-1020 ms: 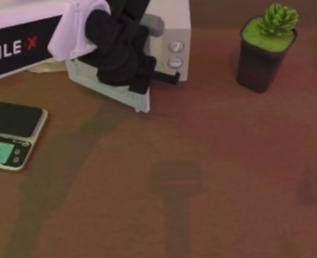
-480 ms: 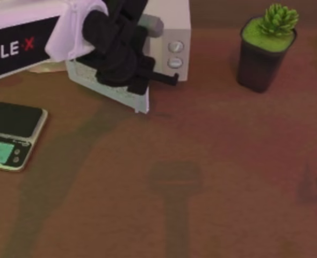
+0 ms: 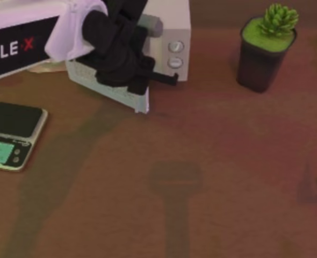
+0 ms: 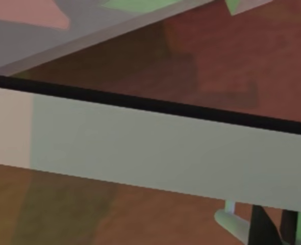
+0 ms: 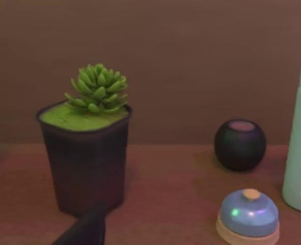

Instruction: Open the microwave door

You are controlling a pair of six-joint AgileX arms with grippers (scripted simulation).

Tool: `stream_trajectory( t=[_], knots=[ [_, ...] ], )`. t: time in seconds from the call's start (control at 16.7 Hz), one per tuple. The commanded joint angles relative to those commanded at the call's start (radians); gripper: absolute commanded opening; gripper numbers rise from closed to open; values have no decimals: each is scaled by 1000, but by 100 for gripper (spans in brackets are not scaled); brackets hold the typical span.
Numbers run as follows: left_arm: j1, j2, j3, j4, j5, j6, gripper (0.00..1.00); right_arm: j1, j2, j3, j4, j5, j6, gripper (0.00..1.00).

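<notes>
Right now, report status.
Left hand at microwave door, grip unclear. Door swung partly open from microwave. Right arm out of top view. Door's path unobstructed.

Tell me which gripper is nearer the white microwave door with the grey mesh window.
Left. The left gripper is at the free edge of the partly open white microwave door. The right gripper is outside the top view, its wrist camera facing the potted succulent, away from the door.

Brown table with microwave, scale, potted plant.
</notes>
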Motion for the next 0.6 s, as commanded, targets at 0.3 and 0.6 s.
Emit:
stream_trajectory(
  t=[0.3,0.6],
  knots=[
    [0,0,0,0,0,0,0,0,0,0,0,0,0,100],
    [-6,3,-3,0,7,-4,0,0,0,0,0,0,0,100]
  ],
)
